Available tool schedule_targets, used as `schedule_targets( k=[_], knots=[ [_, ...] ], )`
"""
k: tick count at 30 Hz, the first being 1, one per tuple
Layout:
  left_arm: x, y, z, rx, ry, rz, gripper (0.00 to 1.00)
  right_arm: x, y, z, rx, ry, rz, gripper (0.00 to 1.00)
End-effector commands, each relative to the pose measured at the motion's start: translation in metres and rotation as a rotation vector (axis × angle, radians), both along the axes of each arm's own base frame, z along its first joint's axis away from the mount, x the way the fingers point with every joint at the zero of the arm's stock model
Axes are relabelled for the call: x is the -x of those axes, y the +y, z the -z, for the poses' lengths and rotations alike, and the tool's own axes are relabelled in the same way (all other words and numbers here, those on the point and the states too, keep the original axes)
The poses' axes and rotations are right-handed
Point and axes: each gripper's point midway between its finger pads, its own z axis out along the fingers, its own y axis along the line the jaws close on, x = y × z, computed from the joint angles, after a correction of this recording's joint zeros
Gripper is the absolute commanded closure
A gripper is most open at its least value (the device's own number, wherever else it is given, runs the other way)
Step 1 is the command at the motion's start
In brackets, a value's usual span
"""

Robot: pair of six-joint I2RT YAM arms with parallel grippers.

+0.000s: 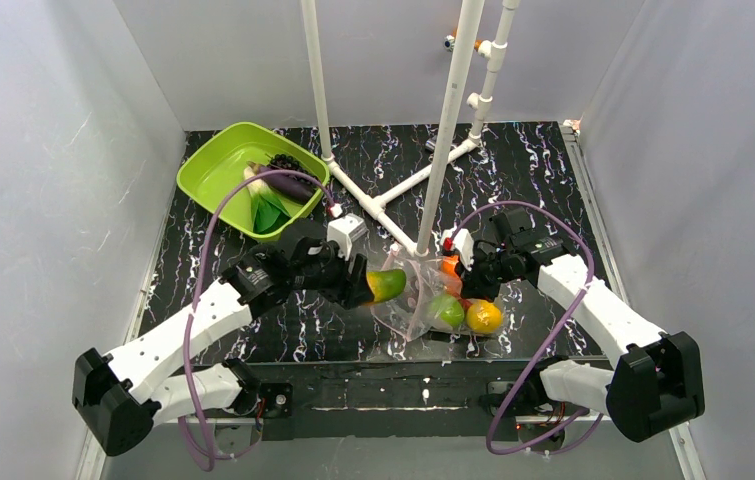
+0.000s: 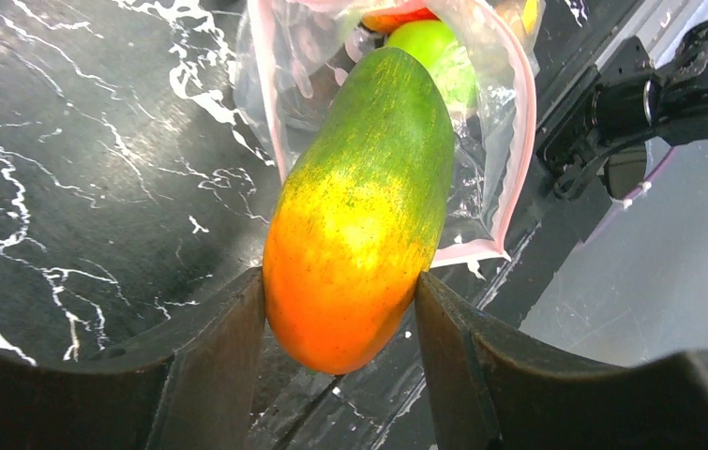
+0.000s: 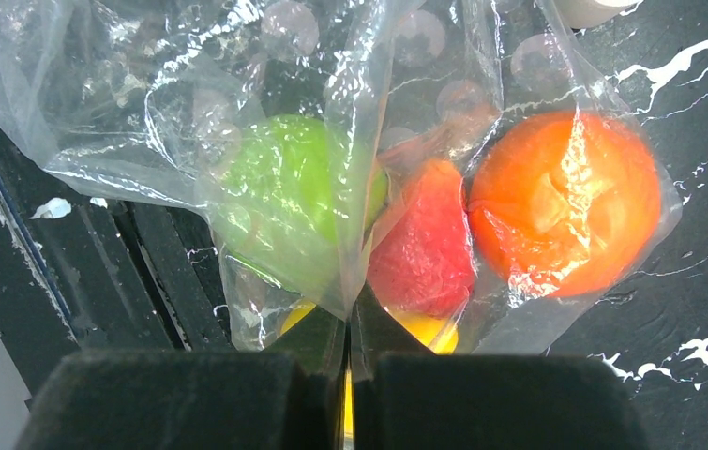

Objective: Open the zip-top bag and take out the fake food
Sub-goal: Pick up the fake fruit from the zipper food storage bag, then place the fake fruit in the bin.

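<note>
On my screen the left gripper (image 2: pixel 340 323) is clamped on a green-and-orange fruit (image 2: pixel 359 216). Its two dark fingers (image 2: pixel 214 366) press the orange end from both sides, and the green end points to the mouth of the zip-top bag (image 2: pixel 504 159). The pink strip of the mouth makes a loop around that green end, but I cannot tell if the tip is inside or only in front of it. The bag lies on the black marbled table (image 1: pixel 253 330), near the front edge and between the two arms. The right gripper (image 3: pixel 348 370) has its jaws together on a fold of the clear plastic. Through the plastic I see a green apple (image 3: pixel 284 197), a red piece (image 3: pixel 425 248) and an orange (image 3: pixel 565 202), all inside the bag. In the top view a yellow fruit (image 1: pixel 484 317) is also in the bag, beside the apple. Well apart, at the back left, the lime-green tray (image 1: pixel 203 165) holds an eggplant (image 1: pixel 290 184), dark grapes (image 1: pixel 288 162) and a leafy vegetable (image 1: pixel 267 210).
</note>
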Motion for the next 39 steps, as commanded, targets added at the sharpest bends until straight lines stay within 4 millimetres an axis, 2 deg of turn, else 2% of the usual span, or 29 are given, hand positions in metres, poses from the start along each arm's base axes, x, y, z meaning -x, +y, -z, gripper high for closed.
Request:
schedule_targets(
  k=[1, 7, 9, 14, 17, 20, 22, 26, 28, 29, 32, 39],
  knots=[
    [-0.012, 0.014, -0.02, -0.005, -0.065, -0.05, 1.0, -0.002, 0.004, -0.008, -0.039, -0.034, -0.016, 0.99],
    [-0.028, 0.04, -0.027, -0.025, -0.116, -0.154, 1.0, -0.003, 0.004, -0.007, -0.041, -0.033, -0.015, 0.99],
    [-0.04, 0.055, -0.031, -0.036, -0.143, -0.219, 1.0, -0.002, 0.004, -0.007, -0.042, -0.033, -0.014, 0.99],
    [-0.103, 0.12, -0.045, -0.06, -0.244, -0.512, 1.0, -0.002, 0.004, -0.009, -0.05, -0.042, -0.012, 0.99],
    [-0.134, 0.144, -0.045, -0.017, -0.243, -0.644, 1.0, -0.002, 0.004, -0.01, -0.056, -0.045, -0.011, 0.99],
    [-0.162, 0.169, -0.037, -0.022, -0.229, -0.767, 1.0, -0.001, 0.004, -0.011, -0.059, -0.046, -0.009, 0.99],
    [-0.186, 0.192, -0.03, -0.035, -0.23, -0.87, 1.0, 0.0, 0.004, -0.012, -0.064, -0.048, -0.01, 0.99],
    [-0.215, 0.223, -0.017, -0.045, -0.175, -1.008, 1.0, 0.0, 0.004, -0.012, -0.067, -0.047, -0.009, 0.99],
    [-0.225, 0.237, -0.012, -0.045, -0.15, -1.08, 1.0, 0.0, 0.005, -0.012, -0.069, -0.047, -0.01, 0.99],
    [-0.231, 0.252, -0.009, -0.046, -0.133, -1.141, 1.0, 0.0, 0.005, -0.013, -0.071, -0.047, -0.01, 0.99],
    [-0.248, 0.273, -0.002, -0.069, -0.089, -1.243, 1.0, 0.0, 0.005, -0.013, -0.073, -0.047, -0.009, 0.99],
    [-0.269, 0.298, 0.013, -0.166, -0.022, -1.369, 1.0, 0.001, 0.005, -0.013, -0.078, -0.04, -0.009, 0.99]
  ],
)
